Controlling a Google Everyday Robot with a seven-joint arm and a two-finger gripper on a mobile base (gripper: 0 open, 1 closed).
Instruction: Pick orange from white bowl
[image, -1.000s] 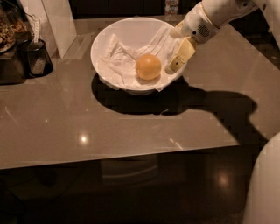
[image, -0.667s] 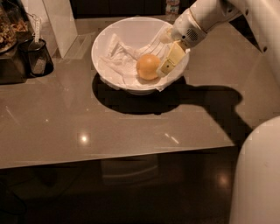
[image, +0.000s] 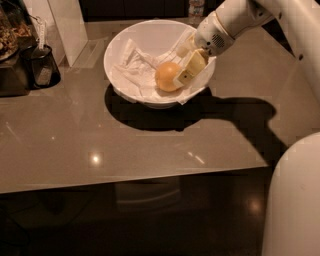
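Note:
The orange (image: 166, 76) lies inside the white bowl (image: 122, 45) on crumpled white napkin (image: 132, 70), right of the bowl's middle. My gripper (image: 180, 65) reaches into the bowl from the upper right. It is open. Its near pale yellow finger (image: 192, 66) lies against the orange's right side, and the far finger (image: 185, 47) is behind the orange near the bowl's far right wall. The white arm (image: 235, 20) hangs over the bowl's right rim.
The bowl stands on a glossy grey-brown table (image: 100, 145). A small dark cup (image: 42, 65) and a dark container (image: 10, 55) stand at the far left. A white upright box (image: 67, 25) is behind the bowl's left. The robot's white body (image: 295, 200) fills the lower right.
The gripper has moved left and deeper into the bowl, from beside the rim to against the orange's right side. The orange and bowl have not moved.

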